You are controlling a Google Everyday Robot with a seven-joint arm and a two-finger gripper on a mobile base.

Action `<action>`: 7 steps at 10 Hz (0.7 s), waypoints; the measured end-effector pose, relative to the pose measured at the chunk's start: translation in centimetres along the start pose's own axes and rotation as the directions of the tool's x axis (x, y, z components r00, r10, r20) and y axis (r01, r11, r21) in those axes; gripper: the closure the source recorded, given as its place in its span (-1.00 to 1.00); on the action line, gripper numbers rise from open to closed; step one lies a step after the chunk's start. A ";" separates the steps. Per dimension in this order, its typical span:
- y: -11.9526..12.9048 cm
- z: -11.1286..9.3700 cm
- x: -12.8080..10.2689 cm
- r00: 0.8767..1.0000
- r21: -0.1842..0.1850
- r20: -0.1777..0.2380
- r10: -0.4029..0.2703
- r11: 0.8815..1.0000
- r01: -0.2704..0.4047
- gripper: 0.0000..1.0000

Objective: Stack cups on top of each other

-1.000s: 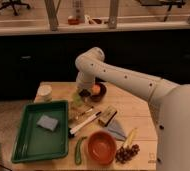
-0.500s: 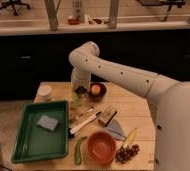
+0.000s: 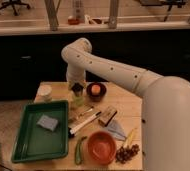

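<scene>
Green tray (image 3: 37, 144): sponge (image 3: 48, 122) | dark bowl (image 3: 103, 93): fruit (image 3: 95, 89) | gripper (image 3: 77, 89) above pale cup (image 3: 78, 102)

Wooden table (image 3: 130, 102) carries a green tray (image 3: 38, 104) at the front left corner, a white pot (image 3: 45, 91) at the back left corner, an orange bowl (image 3: 101, 148) at the front edge — gripper (image 3: 76, 86) over the back edge.

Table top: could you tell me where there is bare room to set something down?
Bare wood lies right of the dark bowl. The green tray is free nearer than its sponge. It is crowded from the gripper, at the greenish cup, down to the orange bowl.
</scene>
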 end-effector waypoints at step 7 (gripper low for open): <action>0.0 3.0 1.0 1.000 -0.019 0.023 -0.001 1.000 0.001 1.00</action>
